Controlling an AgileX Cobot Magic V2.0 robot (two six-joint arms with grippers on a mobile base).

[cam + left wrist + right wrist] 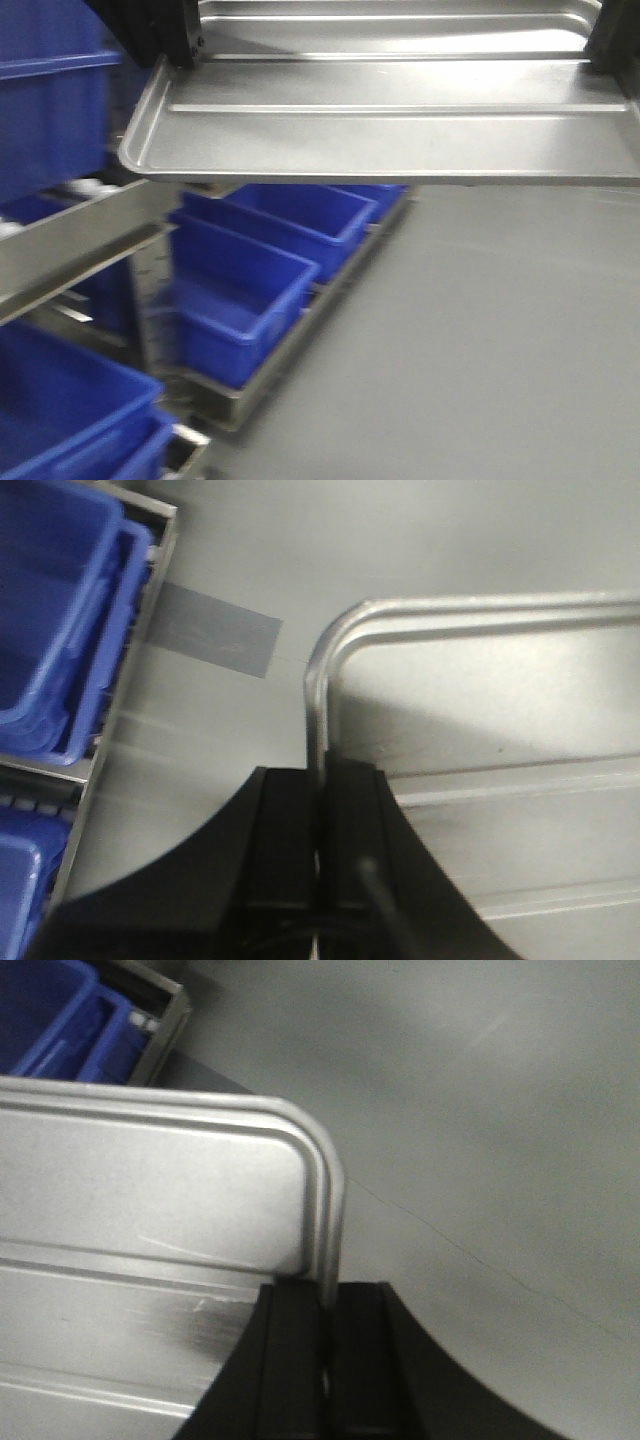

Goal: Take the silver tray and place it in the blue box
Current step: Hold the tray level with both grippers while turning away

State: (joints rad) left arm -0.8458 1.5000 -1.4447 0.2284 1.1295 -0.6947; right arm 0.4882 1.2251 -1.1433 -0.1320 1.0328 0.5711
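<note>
silver tray (380,130): hanging level above the grey floor (480,340), well clear of it, pinched by the short rims at both ends. left gripper (320,780) clenching the left rim just beside a rounded corner; right gripper (325,1295) clenching the right rim likewise. probably the carrying step. holding both wrists at equal height and moving them as one, avoiding twisting the thin rim out of either grasp; swinging right, away from the small blue bins (260,270), lowering only once squarely inside the blue box's rim.
</note>
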